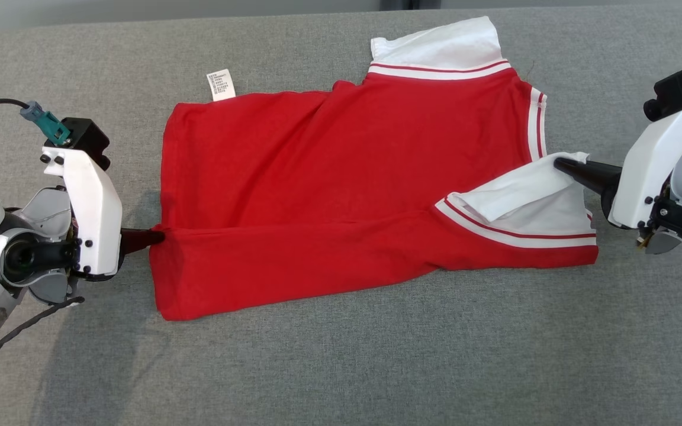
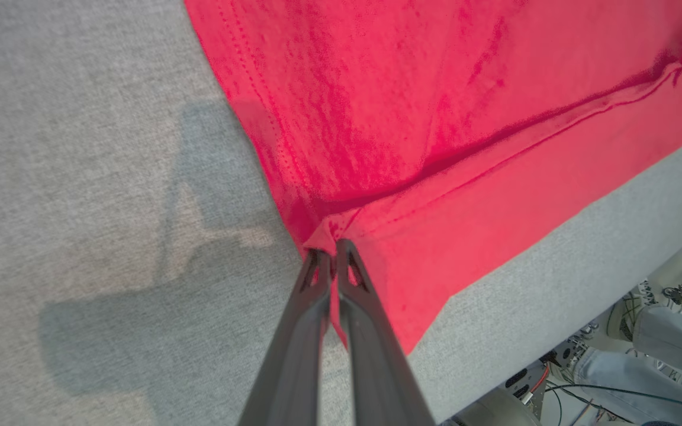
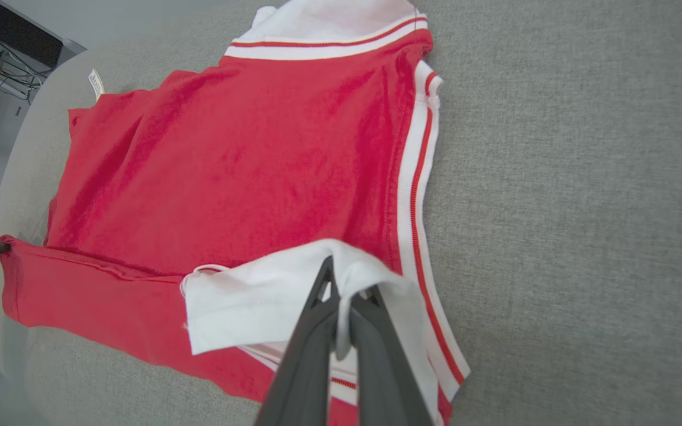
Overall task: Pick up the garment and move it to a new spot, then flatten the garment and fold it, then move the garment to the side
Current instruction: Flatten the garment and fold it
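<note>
Folding the garment (image 1: 347,177) lengthwise looks to us like the step in hand. The red shirt lies spread across the middle of the grey worktop (image 1: 341,367), and a crease (image 1: 293,228) runs from one grip to the other with the near strip below it. Our left end effector (image 1: 157,236) is clamped shut on the hem (image 1: 169,165) where that crease meets it, a pinch of red cloth between its fingers in the left wrist view. Our right end effector (image 1: 560,163) is closed on the edge of the white sleeve (image 1: 518,198), which is lifted and turned back over the red body. To do this well, we would carry both grips together, at the same height and pace, with the cloth between them just taut so the strip turns along one straight line. Slack would let the middle sag and wrinkle, while too hard a pull could drag the whole shirt. We would lay the edge down parallel to the far side, near the care label (image 1: 221,84), before letting go. Both arms reach in low from opposite ends, fingers pointing inward toward each other and angled down to the surface.
</note>
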